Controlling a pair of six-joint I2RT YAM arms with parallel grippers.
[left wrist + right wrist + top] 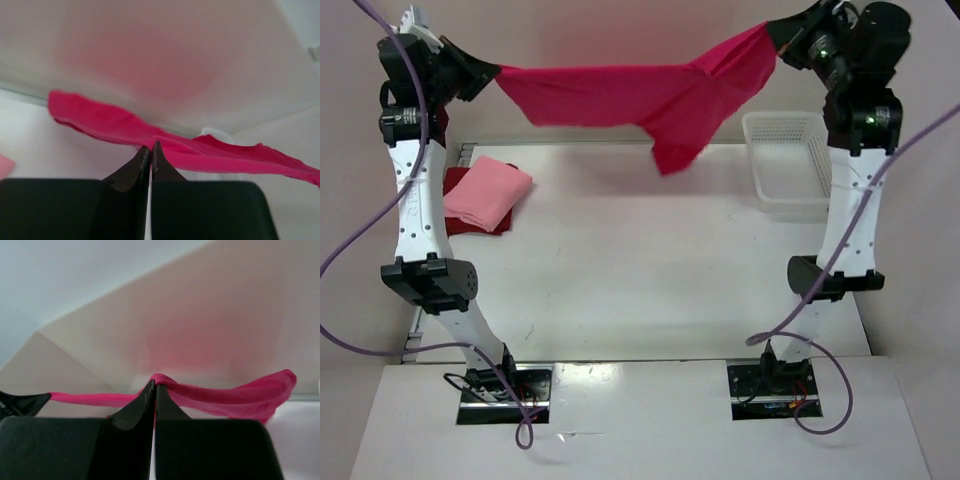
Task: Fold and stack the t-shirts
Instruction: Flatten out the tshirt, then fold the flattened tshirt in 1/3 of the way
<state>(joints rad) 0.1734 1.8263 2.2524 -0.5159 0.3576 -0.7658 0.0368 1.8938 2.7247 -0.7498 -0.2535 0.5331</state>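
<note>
The bright magenta-pink shirt (650, 100) hangs in the air, stretched wide between the two arms high above the far side of the table (640, 290). It is not flat: the cloth sags along its span, and a bunched corner droops down right of the middle, well clear of the tabletop. The left gripper (492, 75) pinches one end and the right gripper (772, 35) the other. In both wrist views the black fingertips meet tightly, with pink fabric coming out from between them, so each is clamped on the shirt.

Down on the far left of the table lies the light pink shirt (488, 190), folded into a neat rectangle. It sits on top of the dark red shirt (470, 226), whose edges show beneath it. To me those two look folded and stacked.

The white mesh basket (790, 200) stands at the far right of the table, and I can see nothing in it.

By my reckoning about two thirds of the job is done. What is left is this last shirt: it has to be spread on the open middle of the table, folded, and set on the pile at the left. No fold in it has begun, as far as I can tell.
</note>
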